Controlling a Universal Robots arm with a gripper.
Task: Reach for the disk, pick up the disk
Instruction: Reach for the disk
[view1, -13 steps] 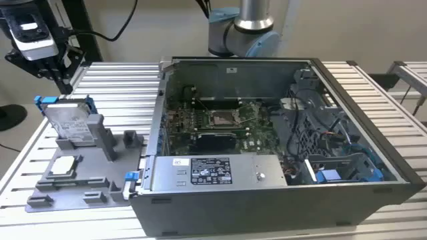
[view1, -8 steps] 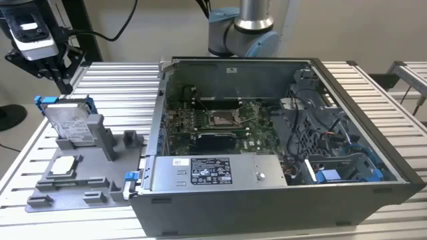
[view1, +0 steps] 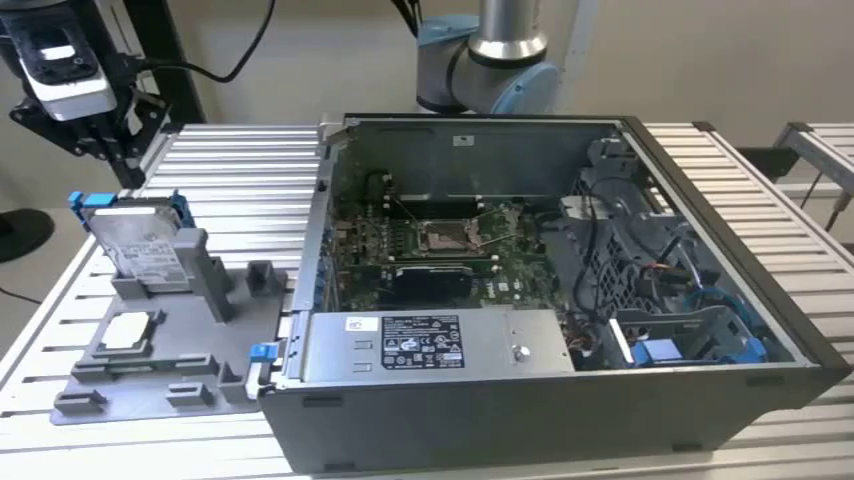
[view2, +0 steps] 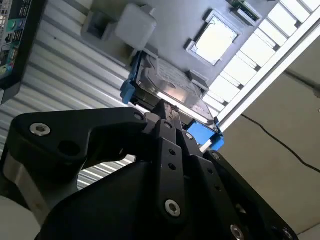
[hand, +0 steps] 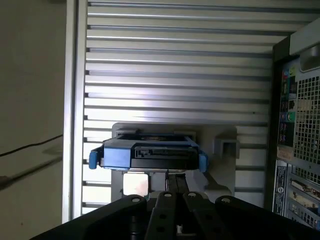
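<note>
The disk stands on edge in a grey holder at the exterior view's left, its silver face and white label framed by a blue bracket. My gripper hangs above and behind it, apart from it. In both wrist views the black fingers point at the disk's upper edge, with the gripper a short way off. The disk lies just beyond the gripper, whose fingers are pressed together with nothing between them.
A small white-topped square chip lies on the holder in front of the disk. An open computer case with a long grey labelled box stands to the exterior view's right. The arm's base rises behind the case. Everything rests on a slatted metal table.
</note>
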